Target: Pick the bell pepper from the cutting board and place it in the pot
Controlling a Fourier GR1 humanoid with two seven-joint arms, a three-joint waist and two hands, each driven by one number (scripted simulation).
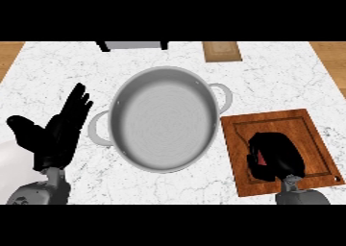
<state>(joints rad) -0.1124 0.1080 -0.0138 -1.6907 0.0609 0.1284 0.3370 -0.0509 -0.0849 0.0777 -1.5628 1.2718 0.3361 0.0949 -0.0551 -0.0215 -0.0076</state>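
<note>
- Bell pepper (262, 157): red. Lower right of the frame, over the cutting board. Almost wholly hidden under the right hand, with only a thin red sliver showing at the hand's left side. Whether it rests on the board or is already raised cannot be told.
- Right hand (277, 154): black, entering from the lower edge. Fingers are curled down and round the pepper, closed on it.
- Left hand (59, 129): left of the frame, beside the pot. Fingers are straight and spread, pointing up; it holds nothing and is at rest.
- Cutting board (303, 129): brown wood with a grooved border. Lies just right of the pot, close to its rim.
- Pot (131, 103): grey metal, two loop handles, centre of the frame. Nothing inside it.
- Counter (289, 77): white marbled top.
- Handling, judged:
  - The pepper is likely light and hollow.
  - Its skin is probably glossy and may slide under the fingers.
  - The walls are fairly stiff but would dent if squeezed hard.
  - The best hold is across the widest part of the body, thumb opposite the fingers, not by the stem.
  - It can be released low inside the pot, since bruising is the only risk.
</note>
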